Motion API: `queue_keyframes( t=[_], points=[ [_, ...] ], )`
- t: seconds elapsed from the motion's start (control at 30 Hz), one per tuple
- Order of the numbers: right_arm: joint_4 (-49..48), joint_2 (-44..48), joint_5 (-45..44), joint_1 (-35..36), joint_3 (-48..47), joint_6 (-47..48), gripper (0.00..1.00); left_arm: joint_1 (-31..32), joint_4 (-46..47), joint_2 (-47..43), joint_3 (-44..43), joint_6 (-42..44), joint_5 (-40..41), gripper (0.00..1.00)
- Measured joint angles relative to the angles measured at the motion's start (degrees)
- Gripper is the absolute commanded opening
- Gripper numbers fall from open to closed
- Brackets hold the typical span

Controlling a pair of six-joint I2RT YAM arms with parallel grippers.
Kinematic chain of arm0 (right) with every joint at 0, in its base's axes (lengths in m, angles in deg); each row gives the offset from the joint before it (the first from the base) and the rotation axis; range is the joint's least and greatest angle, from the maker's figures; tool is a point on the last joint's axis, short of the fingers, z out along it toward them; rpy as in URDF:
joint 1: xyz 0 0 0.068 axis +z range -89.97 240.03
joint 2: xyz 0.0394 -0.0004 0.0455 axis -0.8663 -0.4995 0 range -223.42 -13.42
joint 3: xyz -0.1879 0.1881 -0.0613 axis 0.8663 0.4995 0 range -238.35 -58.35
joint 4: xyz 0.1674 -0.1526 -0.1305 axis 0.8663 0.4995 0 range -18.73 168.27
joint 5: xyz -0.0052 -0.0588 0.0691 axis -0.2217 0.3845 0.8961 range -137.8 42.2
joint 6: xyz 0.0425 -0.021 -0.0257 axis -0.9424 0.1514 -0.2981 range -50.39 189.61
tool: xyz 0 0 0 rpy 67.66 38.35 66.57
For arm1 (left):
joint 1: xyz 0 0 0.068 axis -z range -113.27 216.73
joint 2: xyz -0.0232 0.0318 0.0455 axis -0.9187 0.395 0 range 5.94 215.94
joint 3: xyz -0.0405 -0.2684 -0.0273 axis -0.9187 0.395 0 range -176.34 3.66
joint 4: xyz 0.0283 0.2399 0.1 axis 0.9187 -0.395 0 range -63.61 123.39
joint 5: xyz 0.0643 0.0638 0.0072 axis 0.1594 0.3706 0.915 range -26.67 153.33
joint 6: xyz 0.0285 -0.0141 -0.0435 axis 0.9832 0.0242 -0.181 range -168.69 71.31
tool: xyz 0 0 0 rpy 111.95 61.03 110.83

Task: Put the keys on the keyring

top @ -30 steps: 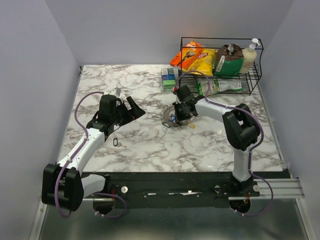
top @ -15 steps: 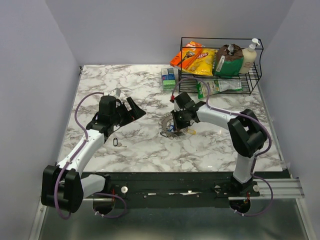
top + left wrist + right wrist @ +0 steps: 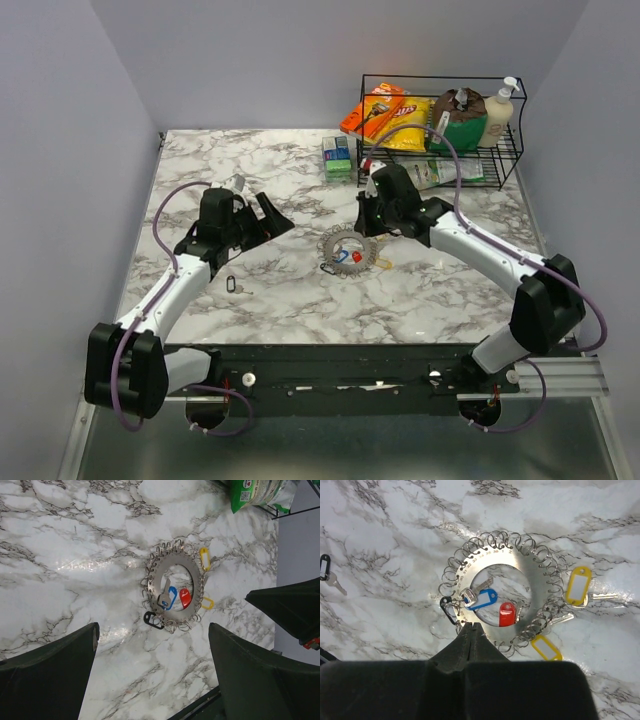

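On the marble table (image 3: 375,525), we read stamped numbers circling the keyring (image 3: 487,562), a flat disc fringed with small rings (image 3: 543,560) and colour-tagged keys (image 3: 482,599); right gripper (image 3: 472,626) clenched empty, left gripper (image 3: 152,627) splayed.

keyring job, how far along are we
Done, it seems: blue-tagged key and red-tagged key lie inside the keyring, two yellow-tagged keys at its rim; whether hooked on is unclear. In hand: nothing; right gripper is shut near the ring, left gripper open and empty. Left: a black-tagged key lies apart on the table.
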Motion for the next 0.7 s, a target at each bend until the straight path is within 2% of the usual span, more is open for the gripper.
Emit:
queue_keyframes(
  t=[0.1,0.17,0.37,0.57,0.7],
  points=[
    [0.1,3.3,-0.8,0.0,0.9,-1.2,0.02,0.0,-2.4,1.8,-2.3,-0.1,-0.6,0.99],
    [0.4,5.7,-0.7,0.0,1.0,-2.3,0.1,0.0,-5.0,3.1,-4.8,-0.1,-0.8,0.99],
    [0.6,12.9,3.0,0.0,0.5,-6.7,0.07,0.0,-13.0,6.2,-11.9,0.9,-0.3,0.99],
    [0.5,14.8,8.6,0.1,0.5,-8.4,0.06,1.1,-15.8,5.3,-8.4,1.5,0.9,0.99],
    [0.7,19.2,9.7,0.9,2.6,-8.0,0.09,5.1,-17.3,-1.4,-5.9,2.6,0.7,0.99]
  ],
)
